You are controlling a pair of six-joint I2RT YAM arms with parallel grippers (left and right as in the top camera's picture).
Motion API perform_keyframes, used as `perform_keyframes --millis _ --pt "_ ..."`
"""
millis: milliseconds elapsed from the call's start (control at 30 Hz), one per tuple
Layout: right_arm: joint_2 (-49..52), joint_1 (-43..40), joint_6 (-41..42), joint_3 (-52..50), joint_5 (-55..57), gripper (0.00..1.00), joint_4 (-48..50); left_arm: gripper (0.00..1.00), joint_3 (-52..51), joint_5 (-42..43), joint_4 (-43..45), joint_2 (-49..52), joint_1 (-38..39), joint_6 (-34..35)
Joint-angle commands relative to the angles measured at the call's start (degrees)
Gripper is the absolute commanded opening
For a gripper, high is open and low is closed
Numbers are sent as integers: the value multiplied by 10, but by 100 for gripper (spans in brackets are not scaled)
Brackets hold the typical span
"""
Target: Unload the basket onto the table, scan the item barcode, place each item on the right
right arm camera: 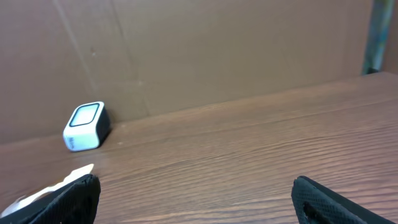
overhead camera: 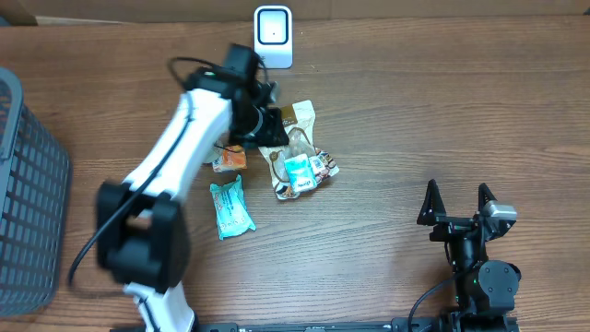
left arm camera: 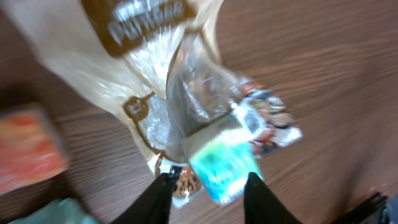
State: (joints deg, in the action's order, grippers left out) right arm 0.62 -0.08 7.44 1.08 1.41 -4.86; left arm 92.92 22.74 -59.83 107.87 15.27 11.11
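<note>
Item under test, by my reading: the clear packet with a teal label [left arm camera: 224, 168]. It lies on the table [overhead camera: 415, 111] in a loose pile, on top of a beige bag with a brown label [left arm camera: 93, 68], well below the scanner [overhead camera: 274, 35].

Left gripper [left arm camera: 208, 177]: moving well above the pile, with 1 finger on each side of the packet's near end. The jaws stand apart. The wrist view is blurred, but they are above the packet, not around it. The pose probably lines the jaws up across the packet's narrow width.

Right gripper [overhead camera: 456, 198]: jaws spread wide, empty, hovering well apart near the table's front edge. It is probably parked to leave the path to the scanner free.

The scanner's window faces up, so the barcode would need to face down over it.

Count:
- 1 scanner
- 1 mesh basket [overhead camera: 28, 166] at the left edge
- 2 arms
- 1 teal packet [overhead camera: 230, 208] lying apart
- 1 orange packet [overhead camera: 229, 162] beside the arm
- at least 2 packets in the pile; overlap hides any more
</note>
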Motion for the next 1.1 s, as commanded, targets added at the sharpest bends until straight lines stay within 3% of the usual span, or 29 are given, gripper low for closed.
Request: perform_keyframes --millis 0,133,167,267,533,1067 --pt "-3 -4 0 -6 -24 100 6 49 -2 15 -7 -101 -35 -33" --pt "-3 -4 0 -6 -83 100 10 97 -2 12 -32 -175 -80 -34" --pt "-3 -4 0 -6 -124 100 14 100 -2 8 -41 -194 -95 -34" --pt "-3 -4 1 -3 -214 100 19 100 -2 -19 -52 -226 -123 -34" --pt "60 -4 48 95 -304 100 12 100 -2 -58 -64 -254 -157 -34" --pt "544 -3 48 522 -488 100 -304 100 -2 -58 -63 -254 -157 -34"
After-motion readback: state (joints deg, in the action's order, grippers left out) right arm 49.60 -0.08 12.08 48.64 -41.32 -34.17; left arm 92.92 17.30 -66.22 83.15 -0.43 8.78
